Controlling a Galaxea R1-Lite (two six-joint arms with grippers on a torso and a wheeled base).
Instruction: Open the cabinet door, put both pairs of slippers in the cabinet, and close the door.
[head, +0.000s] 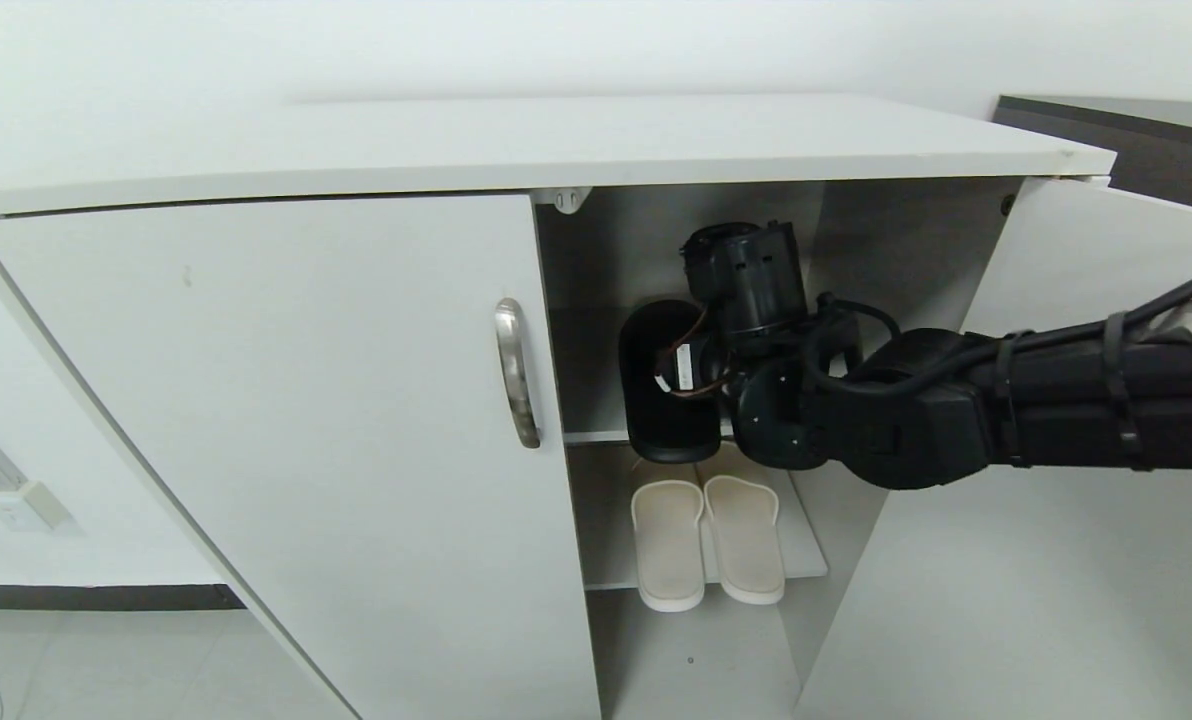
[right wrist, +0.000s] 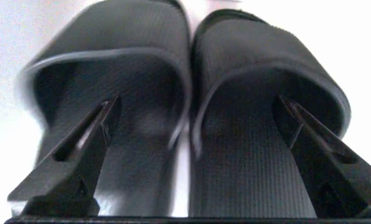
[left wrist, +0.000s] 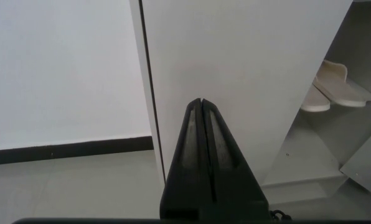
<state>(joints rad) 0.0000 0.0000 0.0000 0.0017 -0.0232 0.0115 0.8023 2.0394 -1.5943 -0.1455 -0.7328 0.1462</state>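
The white cabinet (head: 556, 140) has its right door (head: 1056, 580) swung open and its left door (head: 286, 420) closed. A pair of black slippers (head: 664, 385) lies on the upper shelf (head: 591, 436), one end hanging past the shelf's front edge. My right arm reaches into that compartment. My right gripper (right wrist: 198, 106) is open, one finger over each of the black slippers (right wrist: 254, 155). A pair of white slippers (head: 706, 540) sits side by side on the lower shelf (head: 806, 560). My left gripper (left wrist: 201, 102) is shut and empty, low down in front of the closed left door.
The closed door carries a metal handle (head: 516, 372). White slippers (left wrist: 335, 87) show past the closed door's edge. Light floor (left wrist: 79, 186) and a white wall with a dark skirting strip lie left of the cabinet. A wall socket (head: 26, 505) sits low on the left.
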